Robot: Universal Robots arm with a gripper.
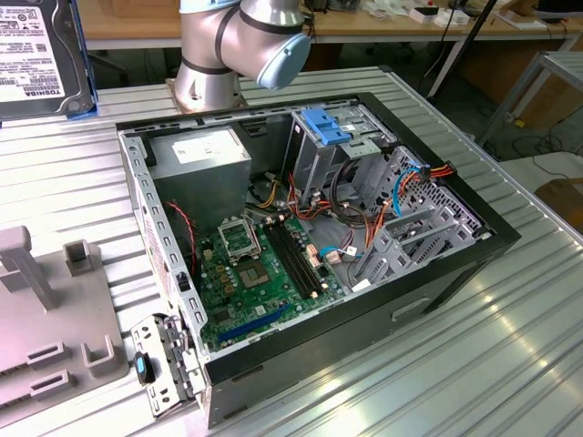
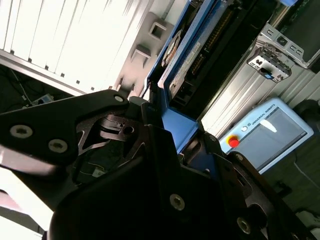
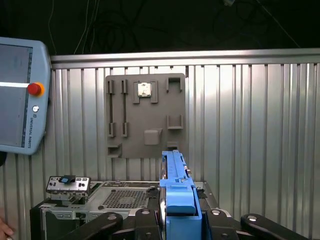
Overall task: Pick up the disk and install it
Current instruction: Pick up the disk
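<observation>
The disk [image 1: 36, 55] hangs high at the exterior view's left, its labelled face towards the camera and a blue caddy rail along its edge. In the first wrist view the disk [image 3: 176, 187] stands edge-on, blue rail uppermost, between the black fingers [image 3: 142, 220] of my gripper [image 3: 179, 220]. The second wrist view shows the same disk [image 2: 200, 60] running away from the gripper [image 2: 167, 132], which is shut on its blue end. The disk is off to the side of the open computer case [image 1: 319, 237], well above the table.
The drive cage with its fixed blue bracket [image 1: 323, 123] sits at the case's far side, with cables beside it. A grey parts fixture [image 1: 46, 337] lies on the ribbed metal table [image 1: 455, 364]. A teach pendant [image 3: 20, 95] lies at the edge of the table.
</observation>
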